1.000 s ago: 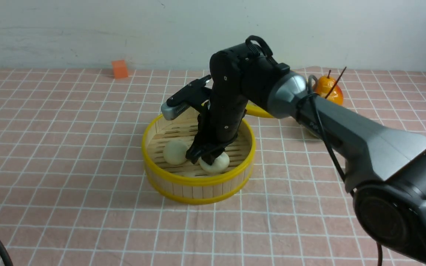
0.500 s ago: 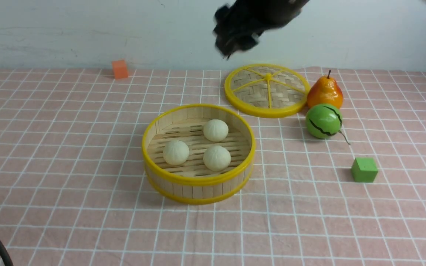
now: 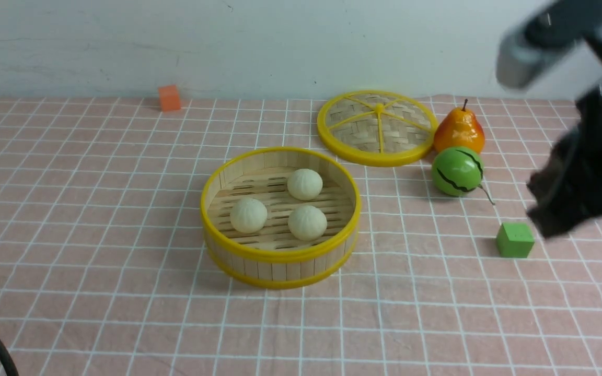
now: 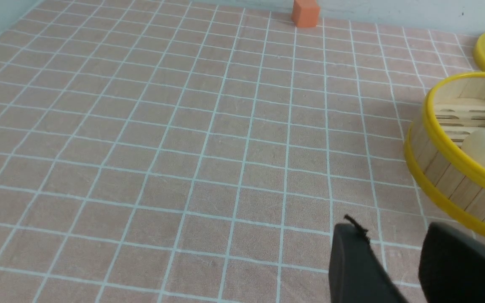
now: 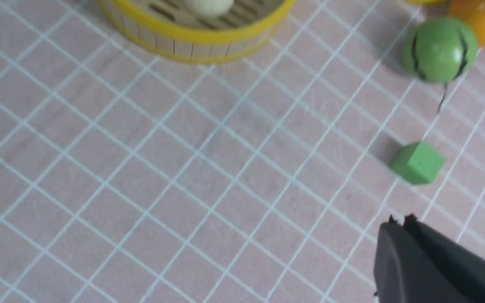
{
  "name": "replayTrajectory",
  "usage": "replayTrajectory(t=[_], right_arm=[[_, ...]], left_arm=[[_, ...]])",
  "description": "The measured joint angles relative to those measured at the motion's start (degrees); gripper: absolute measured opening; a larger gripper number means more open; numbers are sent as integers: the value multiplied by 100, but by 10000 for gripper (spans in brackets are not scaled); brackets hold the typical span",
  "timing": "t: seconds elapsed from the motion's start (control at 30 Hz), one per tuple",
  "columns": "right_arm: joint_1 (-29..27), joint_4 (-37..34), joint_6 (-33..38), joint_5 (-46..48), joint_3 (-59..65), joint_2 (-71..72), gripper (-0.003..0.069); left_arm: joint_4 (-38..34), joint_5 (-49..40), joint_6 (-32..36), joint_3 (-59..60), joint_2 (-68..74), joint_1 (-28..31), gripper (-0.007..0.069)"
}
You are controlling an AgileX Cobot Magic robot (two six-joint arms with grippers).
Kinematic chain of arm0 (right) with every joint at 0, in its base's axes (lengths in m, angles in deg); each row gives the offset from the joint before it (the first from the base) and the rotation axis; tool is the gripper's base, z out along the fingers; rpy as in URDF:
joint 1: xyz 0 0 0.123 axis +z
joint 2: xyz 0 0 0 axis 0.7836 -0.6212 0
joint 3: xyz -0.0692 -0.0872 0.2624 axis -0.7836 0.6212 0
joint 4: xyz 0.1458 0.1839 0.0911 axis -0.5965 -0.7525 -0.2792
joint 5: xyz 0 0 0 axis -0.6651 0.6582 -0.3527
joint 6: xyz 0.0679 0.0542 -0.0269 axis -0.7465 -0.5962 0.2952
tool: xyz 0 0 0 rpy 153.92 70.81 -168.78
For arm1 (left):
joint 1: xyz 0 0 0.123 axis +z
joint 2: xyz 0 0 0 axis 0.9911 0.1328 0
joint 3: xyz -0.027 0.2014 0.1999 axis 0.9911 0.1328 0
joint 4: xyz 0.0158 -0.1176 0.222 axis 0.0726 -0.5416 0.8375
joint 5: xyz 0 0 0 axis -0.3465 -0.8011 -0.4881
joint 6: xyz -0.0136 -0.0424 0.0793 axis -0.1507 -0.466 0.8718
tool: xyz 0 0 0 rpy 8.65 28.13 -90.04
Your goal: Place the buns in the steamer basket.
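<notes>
We find all three buns inside the steamer basket, resting on its slatted floor. The left bun [image 3: 249, 215] sits apart from the other two. The far bun [image 3: 304, 184] lies toward the back and the near bun [image 3: 307, 223] toward the front, with slats visible between them. The steamer basket [image 3: 280, 256] stands upright on the table [image 3: 139, 292], its yellow rim unobstructed.

We record the woven lid [image 3: 379, 128] lying flat behind the basket and to its right, with its yellow spokes facing up. The orange pear [image 3: 459, 130] stands just beside the lid's right edge, stem upward. The green striped melon [image 3: 458, 171] lies directly in front of the pear. A green block [image 3: 514, 240] rests nearer to us and to the right of the melon, well apart from the basket. An orange block [image 3: 169, 97] is located at the table's far edge, left of the basket.

We observe the right tool [image 5: 400, 219] closed, its tips together, with nothing held between them. In the front view its arm is blurred at the right side, raised and clear of the basket. We note the left tool [image 4: 383, 225] with a gap between its fingers, holding nothing, well away from the buns.
</notes>
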Motion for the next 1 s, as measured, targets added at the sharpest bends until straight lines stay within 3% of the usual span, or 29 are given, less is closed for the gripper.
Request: replayTrajectory(t=[0.07, 0.1, 0.17, 0.23, 0.27, 0.37, 0.5, 0.63, 0.8, 1.0], right_arm=[[0, -38, -270, -1412, 1647, 665, -20], [0, -38, -285, -1534, 1774, 711, -20], [0, -38, -397, -3342, 3401, 1201, -20], [0, -38, -411, -4088, 3908, 1312, -19], [0, -22, -411, -5030, 4701, 1454, -19], [0, -11, -415, -6522, 5630, 1567, -17], [-15, 14, -377, -7795, 6541, 1599, -10], [-96, -261, -251, -8205, 7061, 1627, -10], [-103, -1463, 37, -8662, 7183, 1740, -6], [-368, -2460, 2279, -8578, 7189, 2909, -2]], left_arm=[[0, 0, 0, 0, 0, 0, 236], [0, 0, 0, 0, 0, 0, 236], [0, 0, 0, 0, 0, 0, 237], [0, 0, 0, 0, 0, 0, 237], [0, 0, 0, 0, 0, 0, 237], [0, 0, 0, 0, 0, 0, 237], [0, 0, 0, 0, 0, 0, 237], [0, 0, 0, 0, 0, 0, 237], [0, 0, 0, 0, 0, 0, 237], [0, -5, 0, 0, 0, 0, 237]])
